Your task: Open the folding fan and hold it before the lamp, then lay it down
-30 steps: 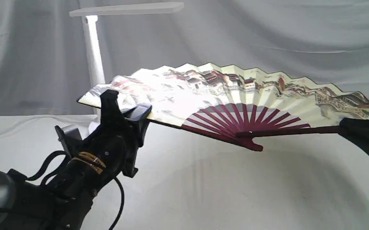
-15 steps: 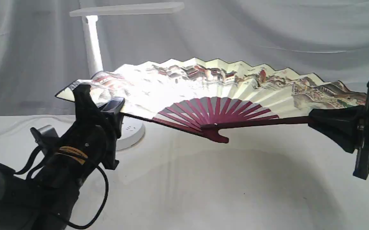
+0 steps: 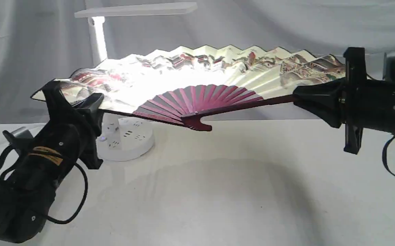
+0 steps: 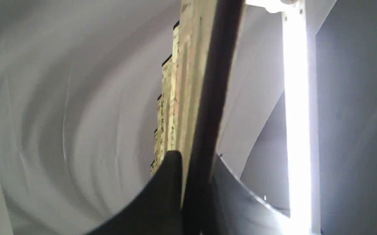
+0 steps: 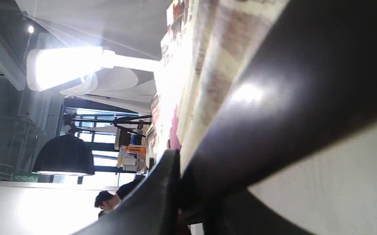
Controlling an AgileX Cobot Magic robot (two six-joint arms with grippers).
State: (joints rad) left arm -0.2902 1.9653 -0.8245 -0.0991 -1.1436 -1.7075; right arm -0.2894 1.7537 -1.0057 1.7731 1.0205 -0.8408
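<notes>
The folding fan (image 3: 197,73) is spread open and held in the air, its cream painted leaf lit brightly from behind and its maroon ribs (image 3: 197,100) meeting at the pivot. My left gripper (image 3: 74,99) is shut on the fan's left outer end. My right gripper (image 3: 300,94) is shut on the right guard stick. The white lamp (image 3: 98,41) stands behind the fan's left half, with its bar head (image 3: 136,9) above and a round power strip below. Up close, the left wrist view shows the fan edge (image 4: 191,81) beside the glowing lamp (image 4: 296,114). The right wrist view shows the dark guard (image 5: 289,98) and the lamp head (image 5: 64,67).
A white cloth (image 3: 218,198) covers the table under the fan, and a grey curtain (image 3: 286,27) hangs behind. A black cable (image 3: 78,201) loops off my left arm. The right wrist view looks out at a room with a black pendant shade (image 5: 63,155) and a person (image 5: 105,200).
Both arms carried the open fan leftwards and upwards, closer to the lamp. The power strip, partly hidden before, now shows more below the fan. Both grips are unchanged.
</notes>
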